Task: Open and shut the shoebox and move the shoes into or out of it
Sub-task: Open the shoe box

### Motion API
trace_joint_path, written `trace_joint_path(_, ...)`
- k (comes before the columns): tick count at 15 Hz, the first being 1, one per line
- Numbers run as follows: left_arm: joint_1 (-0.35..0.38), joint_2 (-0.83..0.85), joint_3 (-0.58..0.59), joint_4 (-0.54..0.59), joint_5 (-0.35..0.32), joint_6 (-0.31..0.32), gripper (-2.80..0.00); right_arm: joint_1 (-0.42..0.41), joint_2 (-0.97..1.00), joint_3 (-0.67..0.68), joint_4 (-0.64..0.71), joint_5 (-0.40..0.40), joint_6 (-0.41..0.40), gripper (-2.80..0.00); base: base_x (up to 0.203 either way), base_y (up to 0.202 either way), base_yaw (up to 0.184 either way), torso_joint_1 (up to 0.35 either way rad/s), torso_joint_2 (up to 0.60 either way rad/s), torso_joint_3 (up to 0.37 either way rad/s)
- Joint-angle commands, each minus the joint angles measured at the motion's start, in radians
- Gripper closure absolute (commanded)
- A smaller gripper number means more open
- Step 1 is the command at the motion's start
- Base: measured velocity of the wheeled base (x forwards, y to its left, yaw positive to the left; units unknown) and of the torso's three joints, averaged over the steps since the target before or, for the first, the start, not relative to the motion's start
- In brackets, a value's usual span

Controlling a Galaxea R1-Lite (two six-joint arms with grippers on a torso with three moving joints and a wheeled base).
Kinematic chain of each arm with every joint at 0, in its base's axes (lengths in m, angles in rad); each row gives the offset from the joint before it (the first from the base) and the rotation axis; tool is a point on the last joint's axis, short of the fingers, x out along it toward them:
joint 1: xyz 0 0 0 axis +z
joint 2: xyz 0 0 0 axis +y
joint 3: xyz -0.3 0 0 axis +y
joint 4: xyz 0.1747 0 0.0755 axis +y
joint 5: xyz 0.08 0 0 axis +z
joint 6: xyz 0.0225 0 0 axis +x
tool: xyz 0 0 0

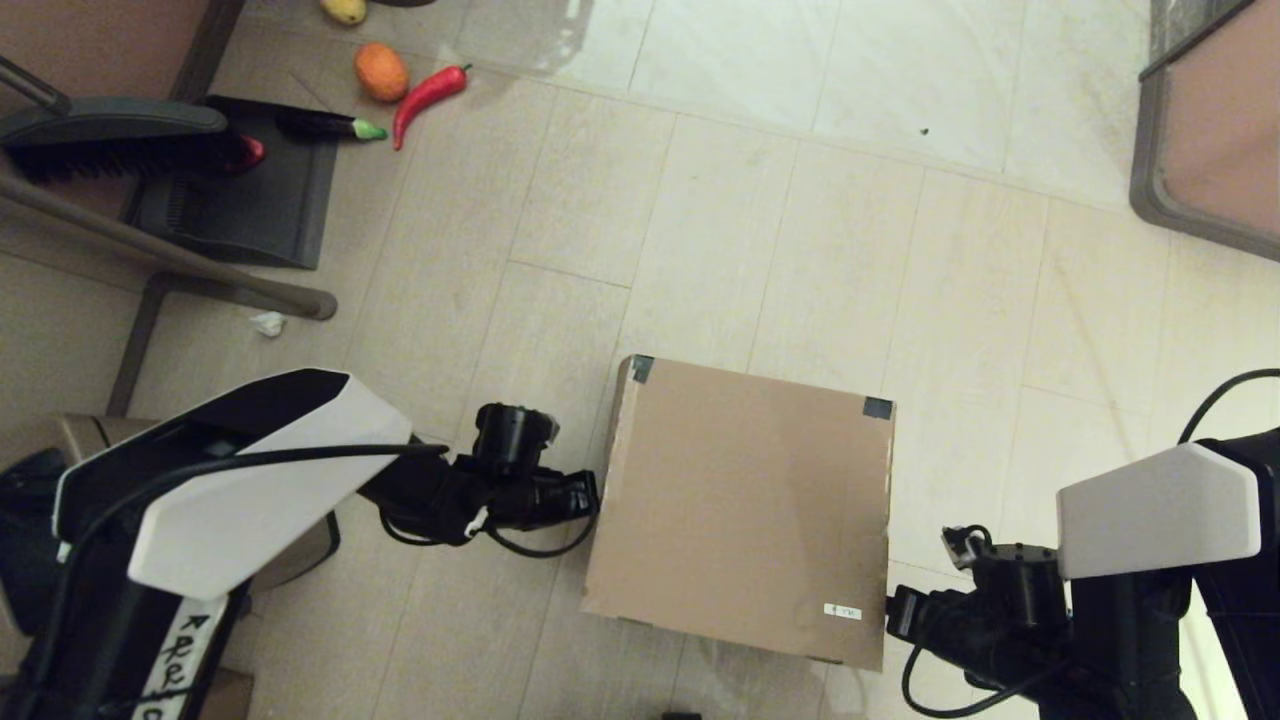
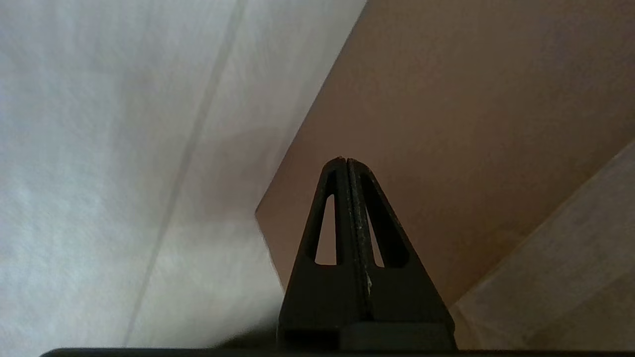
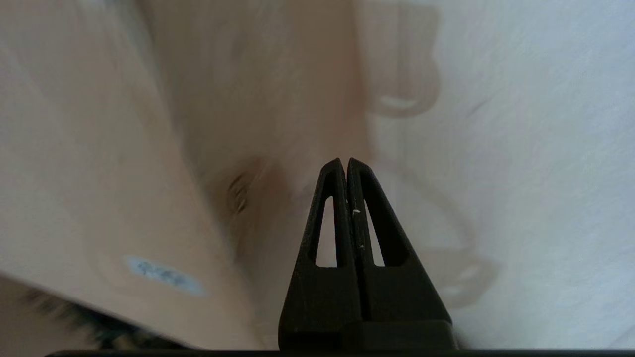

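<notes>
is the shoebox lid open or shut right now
Shut. The shoebox lid lies flat over the box in the head view, taped corners down, nothing of the inside showing.

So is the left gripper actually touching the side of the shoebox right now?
Cannot tell. In the head view the left gripper meets the shoebox edge, but height is unclear. The left wrist view shows shut fingertips overlapping cardboard, without plain contact or gap.

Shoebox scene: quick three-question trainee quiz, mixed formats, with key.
1. True or false: the plain brown cardboard shoebox has its lid shut.
2. Which fits both the left gripper and right gripper? A: shut, one on either side of the box. B: open, above the lid.
3. Fill in: the small white label is on the lid near the ___ gripper.

Key: 1 true; 2 A; 3 right.
</notes>
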Motion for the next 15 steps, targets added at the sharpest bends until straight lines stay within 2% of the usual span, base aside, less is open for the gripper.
trace_joint_path(1,-0.012,-0.002,-0.001,0.012,-0.002,-0.011,0.00,0.022,0.017,-0.004,-0.009,0.004,0.030,0.00,0.000,0.000,0.000,0.000,0.00,0.000)
trace_joint_path(6,-0.017,-0.040,-0.001,0.067,-0.002,-0.034,0.00,0.027,-0.008,0.009,-0.009,0.007,0.054,0.00,0.000,0.000,0.000,0.000,0.00,0.000)
trace_joint_path(10,-0.019,-0.112,0.003,0.140,-0.002,-0.037,0.00,0.018,-0.097,0.110,-0.009,0.065,0.085,0.00,0.000,0.000,0.000,0.000,0.00,0.000)
trace_joint_path(15,-0.019,-0.205,0.054,0.182,0.000,-0.066,0.00,0.016,-0.187,0.193,-0.009,0.069,0.087,0.00,0.000,0.000,0.000,0.000,0.00,0.000)
